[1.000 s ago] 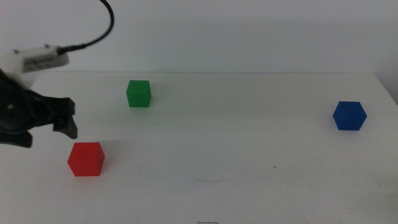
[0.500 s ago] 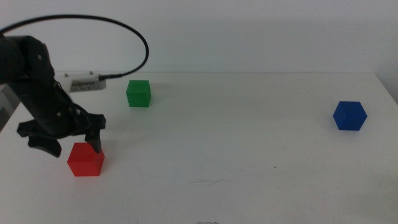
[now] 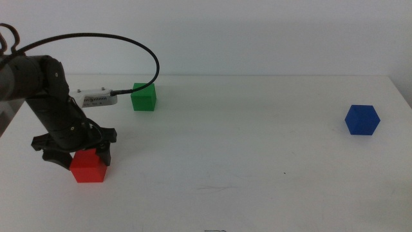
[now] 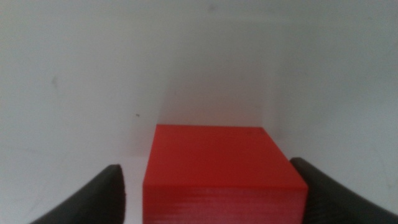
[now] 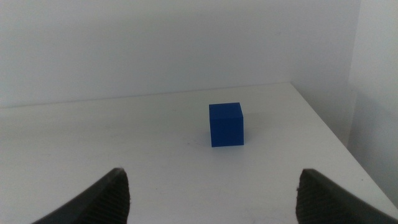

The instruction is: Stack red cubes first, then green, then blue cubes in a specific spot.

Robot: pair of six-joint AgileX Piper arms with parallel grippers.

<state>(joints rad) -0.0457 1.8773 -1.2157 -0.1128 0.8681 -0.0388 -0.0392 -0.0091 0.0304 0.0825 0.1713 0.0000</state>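
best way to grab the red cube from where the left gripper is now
Take the red cube by its two opposite flat side faces, coming straight down from above. It sits square on the table with nothing touching it, and the left gripper is open with a jaw on either side, so closing there should seat the pads flat.

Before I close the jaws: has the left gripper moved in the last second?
Yes. The left gripper has come in from the table's left edge and dropped over the red cube, which stayed put; its open jaws now straddle the cube.
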